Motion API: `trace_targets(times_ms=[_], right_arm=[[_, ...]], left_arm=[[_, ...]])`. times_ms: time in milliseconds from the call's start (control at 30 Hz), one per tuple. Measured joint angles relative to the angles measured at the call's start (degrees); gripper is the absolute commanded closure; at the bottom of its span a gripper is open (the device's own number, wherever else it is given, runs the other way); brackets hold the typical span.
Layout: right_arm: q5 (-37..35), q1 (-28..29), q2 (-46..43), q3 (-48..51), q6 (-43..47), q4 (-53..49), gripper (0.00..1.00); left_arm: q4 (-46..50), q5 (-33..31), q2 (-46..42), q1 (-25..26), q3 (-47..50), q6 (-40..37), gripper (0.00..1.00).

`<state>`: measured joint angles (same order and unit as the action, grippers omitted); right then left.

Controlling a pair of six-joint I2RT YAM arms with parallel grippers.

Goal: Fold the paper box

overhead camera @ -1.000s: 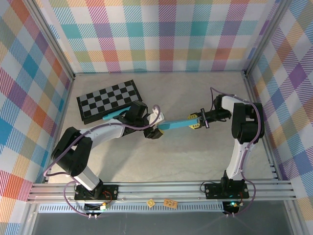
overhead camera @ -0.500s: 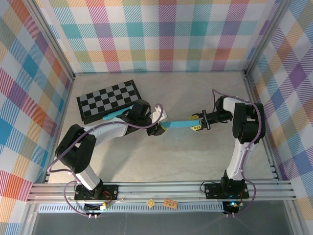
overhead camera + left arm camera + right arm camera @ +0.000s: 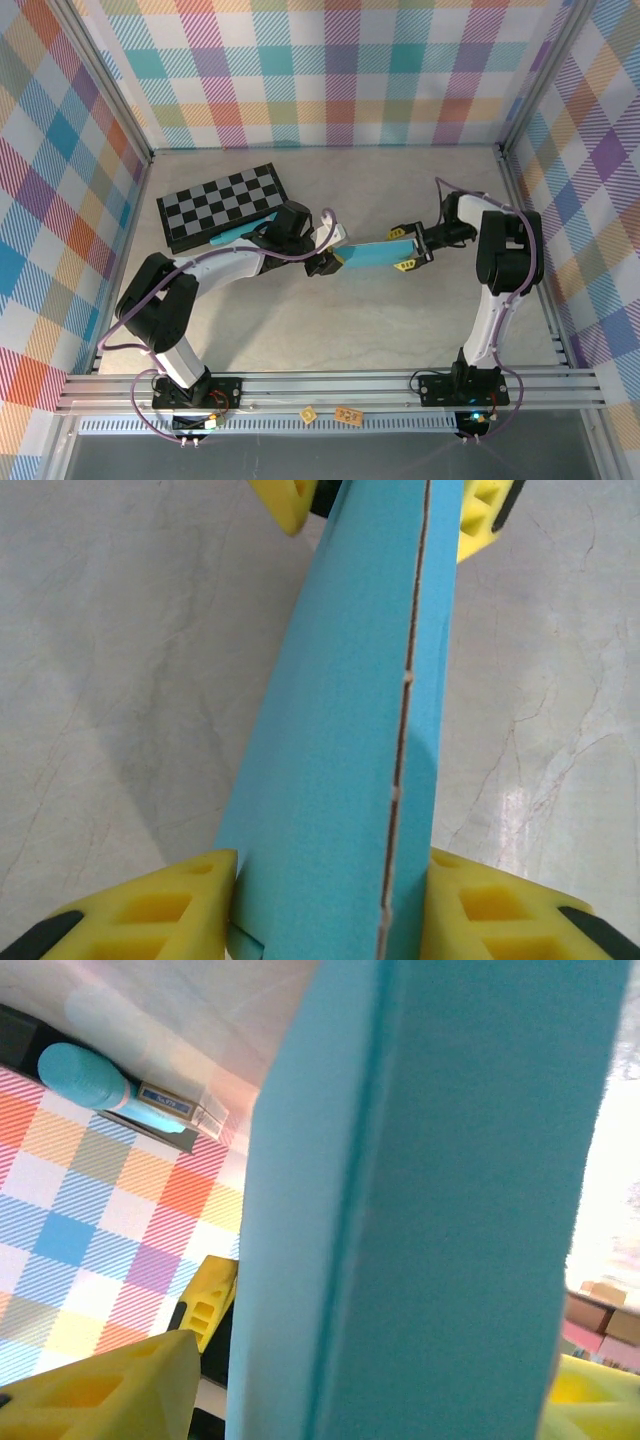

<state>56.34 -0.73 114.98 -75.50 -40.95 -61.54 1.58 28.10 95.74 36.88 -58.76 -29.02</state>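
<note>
Paper box: you have one, a flat turquoise slab; left tool pinches one end, right tool stands spread around the other.

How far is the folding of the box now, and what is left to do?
Done: the box is off the table, a flat, narrow strip with a seam along it. In hand: the left claw pinches one end; the right claw straddles the other, its grip unclear. Left, probably: raising the walls and tucking the flaps into a finished box.
</note>
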Motion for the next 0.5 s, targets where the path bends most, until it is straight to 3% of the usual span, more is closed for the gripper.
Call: trace_targets(times_ms=[233,500], right_arm=[[-5.77,-0.72,-7.82,-5.42,0.04,-0.96,0.22],[-10.99,-0.83,-14.93,-4.44,2.45,-3.5,0.22]], left_arm=[[4.0,0.94,-1.9,-0.37,0.0,1.2,0.6],[8.26,2.25,-3.56,-2.71,0.11,1.36,0.61]])
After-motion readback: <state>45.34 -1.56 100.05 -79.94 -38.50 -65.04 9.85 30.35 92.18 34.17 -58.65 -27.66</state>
